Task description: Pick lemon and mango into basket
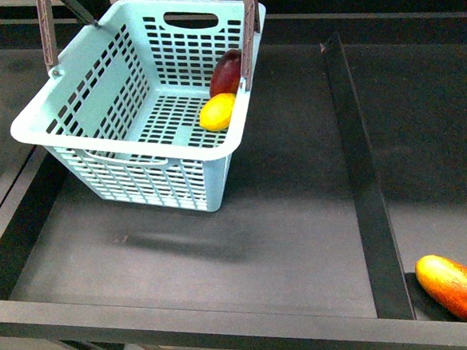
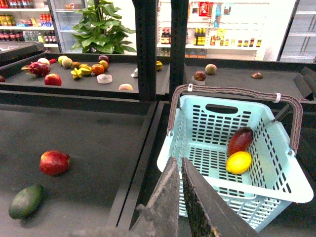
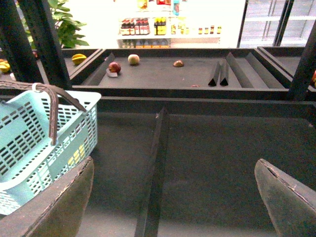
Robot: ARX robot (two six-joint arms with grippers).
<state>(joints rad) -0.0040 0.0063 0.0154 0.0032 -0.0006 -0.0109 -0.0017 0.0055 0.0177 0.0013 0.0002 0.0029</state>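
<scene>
The basket [image 1: 93, 113] sat flat on the dark shelf [image 1: 285, 219], and both fruits had settled against the right-hand wall. The mango [image 1: 226, 71] lay at the far right of the slotted floor, close to the brown handle [image 1: 246, 30], and the lemon [image 1: 218, 112] rested just nearer, touching or almost touching it. With both fruits inside, the task looked complete, or very nearly so.

In the left wrist view the same pair showed plainly: the mango [image 2: 240, 140] above the lemon [image 2: 239, 162] inside the basket [image 2: 197, 113]. The left gripper [image 2: 180, 197] hovered near the basket's near wall with its jaws clenched together and nothing between them, so it carried no fruit; judging by that, it was parked clear of the load instead of reaching in.

The right gripper [image 3: 173, 197] stood released, its two fingers spread wide apart over bare shelf to the right of the basket [image 3: 29, 143], holding nothing. A black divider [image 1: 362, 174] separated that bay from the next one, where an elongated red-and-yellow fruit [image 1: 459, 287] lay at the near right, well apart from the basket. A red fruit [image 2: 54, 162] and a green fruit [image 2: 25, 201] lay on the shelf to the left, outside the task
</scene>
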